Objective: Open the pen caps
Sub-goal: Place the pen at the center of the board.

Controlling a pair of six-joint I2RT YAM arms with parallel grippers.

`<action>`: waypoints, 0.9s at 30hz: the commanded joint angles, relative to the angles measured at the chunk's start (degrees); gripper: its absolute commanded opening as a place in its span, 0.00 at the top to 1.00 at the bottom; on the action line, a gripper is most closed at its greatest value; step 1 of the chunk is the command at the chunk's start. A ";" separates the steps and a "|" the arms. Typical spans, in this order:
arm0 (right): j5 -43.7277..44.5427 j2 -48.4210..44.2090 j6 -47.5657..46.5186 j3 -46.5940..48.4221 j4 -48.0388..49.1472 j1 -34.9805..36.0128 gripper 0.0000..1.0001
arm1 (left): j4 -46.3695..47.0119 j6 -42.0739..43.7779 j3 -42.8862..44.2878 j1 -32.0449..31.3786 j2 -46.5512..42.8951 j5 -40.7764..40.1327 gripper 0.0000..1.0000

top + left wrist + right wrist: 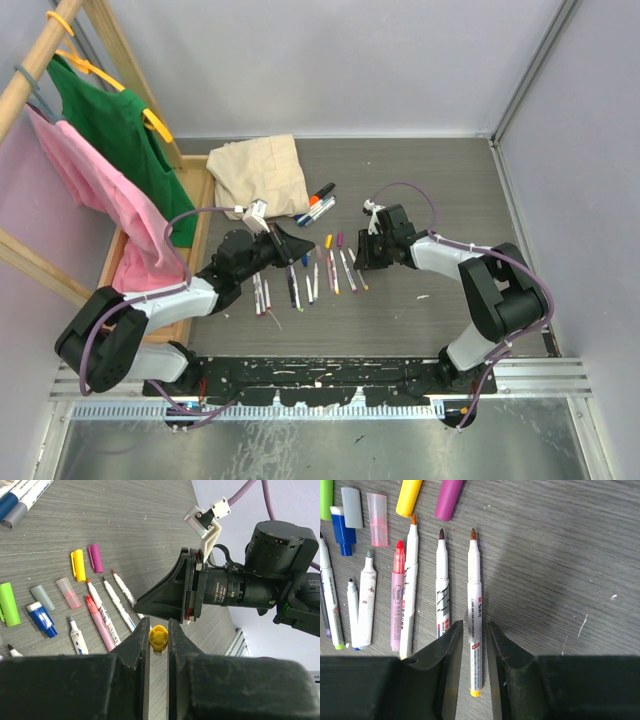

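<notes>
Left claw (pixel 159 628) clenched on small yellow cap (pixel 158 639), off desk (pixel 150 520) I think. Right claw (pixel 475 625) released, bare pen (pixel 474 590) lying between its fingers, in row. Guessing this one's uncapped. Next: drop cap by loose caps (pixel 95 558), find a pen that's still capped.

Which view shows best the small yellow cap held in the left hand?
The left wrist view: the yellow cap sits end-on, unobstructed, gripped in the left hand. In the top view the hand hides it. The right wrist view does not include it.
</notes>
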 commanded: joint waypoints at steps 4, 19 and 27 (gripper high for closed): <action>-1.63 -3.41 -0.15 1.61 0.44 -0.23 0.65 | 3.54 -0.41 0.32 -0.22 0.30 1.39 1.00; -4.50 -14.82 -6.03 3.21 -1.38 -3.45 0.61 | -5.74 0.31 8.82 -1.63 8.97 0.69 1.00; -17.87 -21.11 -15.76 7.01 -8.87 -13.34 0.57 | -30.68 4.38 26.73 -6.39 17.12 -12.91 1.00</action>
